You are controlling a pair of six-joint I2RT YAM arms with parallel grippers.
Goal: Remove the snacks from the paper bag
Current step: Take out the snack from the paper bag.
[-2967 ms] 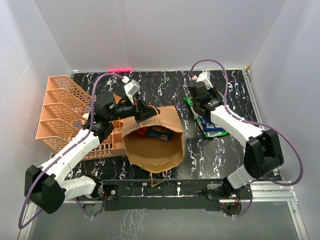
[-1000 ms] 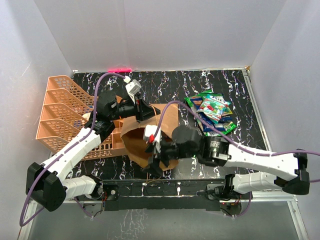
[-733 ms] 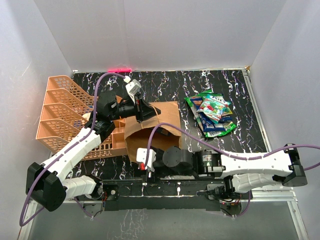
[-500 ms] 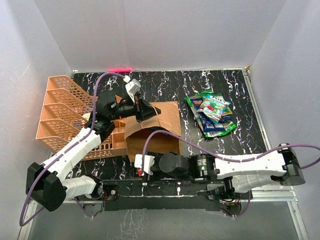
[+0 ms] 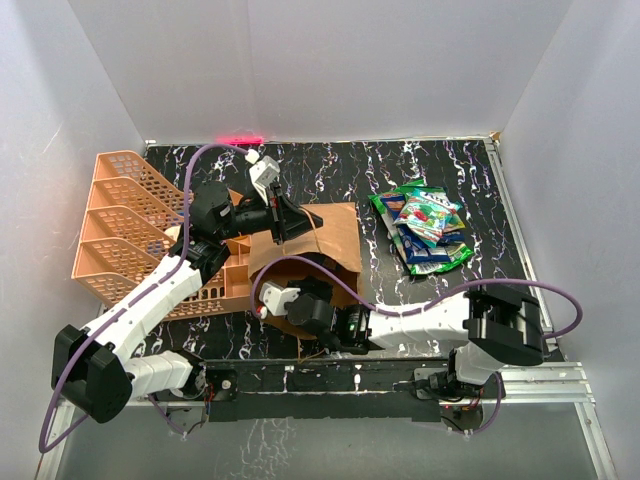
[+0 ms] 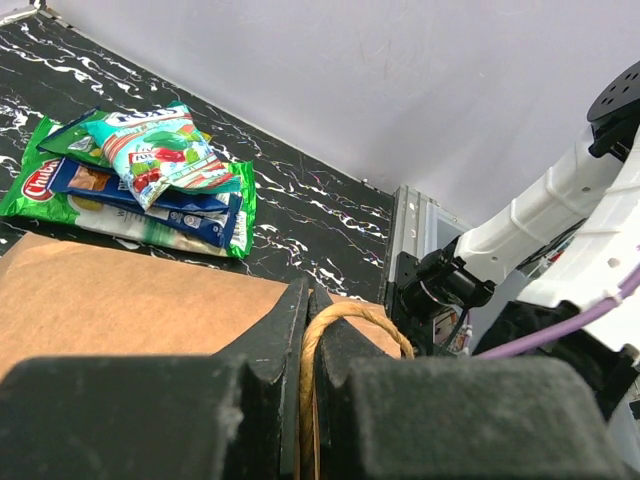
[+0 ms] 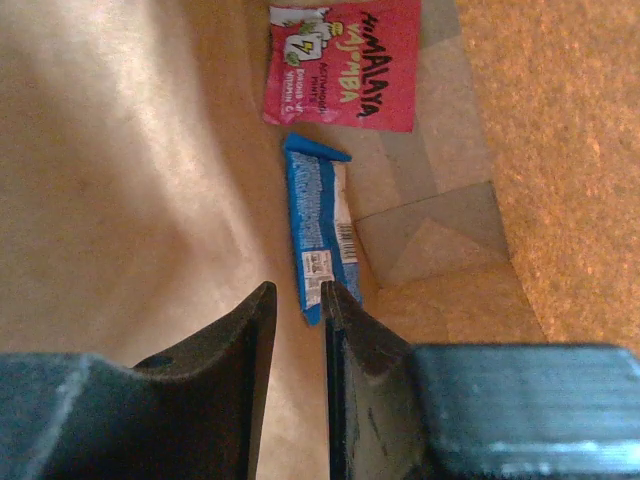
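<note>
**Change noted.** Half a second earlier the right arm's wrist lay along the near edge of the bench (image 5: 340, 165), outside the paper bag (image 5: 335, 235). It had since swung back, and the right pincer (image 7: 300, 295) was now inside the bag's mouth, pointing along the floor of the bag.

**Pincers.** The right pincer's jaws stood a narrow gap apart. The near end of a blue packet (image 7: 320, 215) lay at that gap, but no grip on it could be confirmed. The left pincer (image 6: 308, 300) was clamped on the bag's twisted handle (image 6: 350, 315) and held the mouth up, as in all earlier views.

**Task items.**
- Two snacks remained in the bag: the blue packet and, beyond it, a red packet (image 7: 345, 62).
- The pile of removed snacks (image 5: 425, 225) lay near the right edge, toward the far right corner, unchanged over the last second.

**Assessment.** A further retrieval appeared to be starting, with the blue packet the likely object. The task was judged partly done.
</note>
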